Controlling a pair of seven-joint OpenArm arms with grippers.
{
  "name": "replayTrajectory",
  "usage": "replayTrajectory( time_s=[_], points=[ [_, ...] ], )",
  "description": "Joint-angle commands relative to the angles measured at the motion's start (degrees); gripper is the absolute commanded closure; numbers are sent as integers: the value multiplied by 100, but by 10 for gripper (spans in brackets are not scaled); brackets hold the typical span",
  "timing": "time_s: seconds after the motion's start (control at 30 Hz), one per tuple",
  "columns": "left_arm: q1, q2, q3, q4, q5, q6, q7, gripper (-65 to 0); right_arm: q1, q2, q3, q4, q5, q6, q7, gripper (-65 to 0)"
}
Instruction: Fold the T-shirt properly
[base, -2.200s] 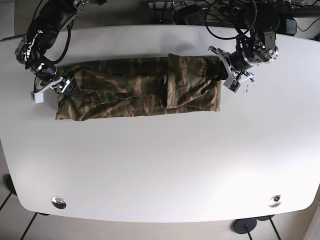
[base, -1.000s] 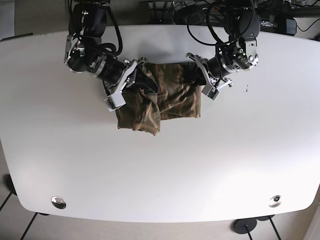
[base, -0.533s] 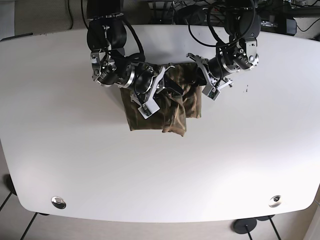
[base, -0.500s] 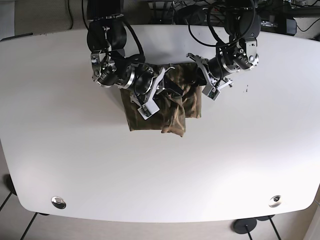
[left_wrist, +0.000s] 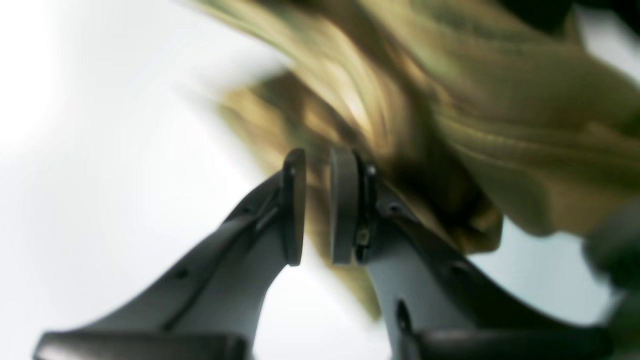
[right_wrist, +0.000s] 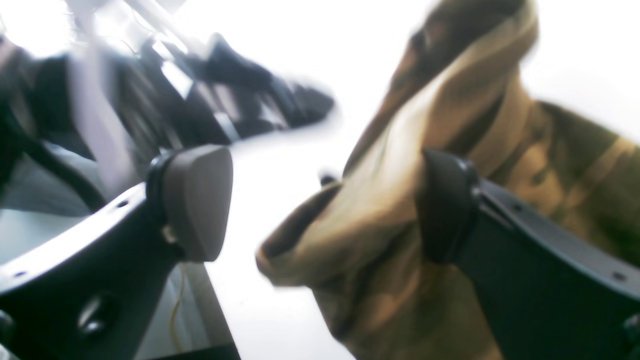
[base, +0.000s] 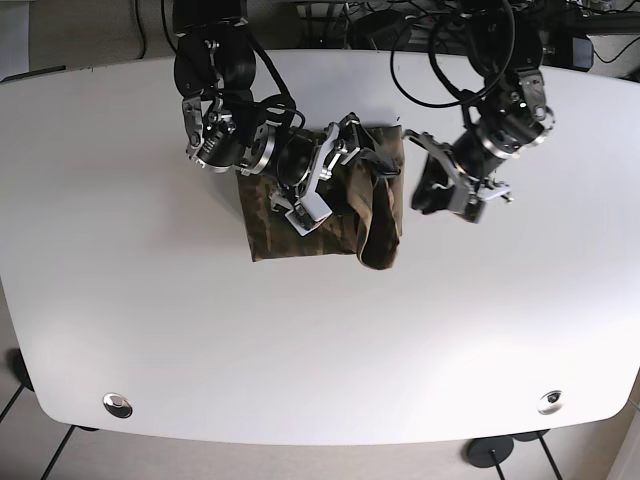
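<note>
The camouflage T-shirt (base: 320, 215) lies folded into a compact block at the middle of the white table (base: 150, 330). A loose fold hangs at its right edge (base: 380, 230). My right gripper (base: 335, 170) is over the top of the shirt. In the right wrist view it is wide open (right_wrist: 320, 205), with a raised fold of cloth (right_wrist: 450, 115) resting against one finger. My left gripper (base: 438, 188) is just off the shirt's right edge. In the blurred left wrist view its pads stand almost together (left_wrist: 317, 205), with the shirt (left_wrist: 500, 125) behind them.
Cables and dark equipment (base: 420, 20) lie past the table's far edge. Two round metal fittings sit near the front corners (base: 117, 404) (base: 550, 401). Both arms crowd the area around the shirt.
The right gripper has carried the shirt's left half over to the right, making a compact fold, and now stands open. The left gripper has moved up, off the shirt.
</note>
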Motion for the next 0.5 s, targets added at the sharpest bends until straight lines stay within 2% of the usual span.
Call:
replayTrajectory(
  time_s=[0.03, 0.27, 0.43, 0.5],
  points=[
    [126, -80, -506, 185, -32, -3, -32, -74, 38, 85, -1, 128, 107, 44, 134, -537],
    [223, -959, -2361, -132, -32, -3, -41, -74, -103, 120, -1, 49, 81, 44, 134, -537],
    [240, -1082, -2185, -88, -32, -3, -41, -74, -59, 111, -10, -531, 72, 44, 160, -536],
    [258, -1020, -1939, 79, -32, -3, -41, -74, -50, 93, -19, -795, 72, 88, 169, -495]
  ],
)
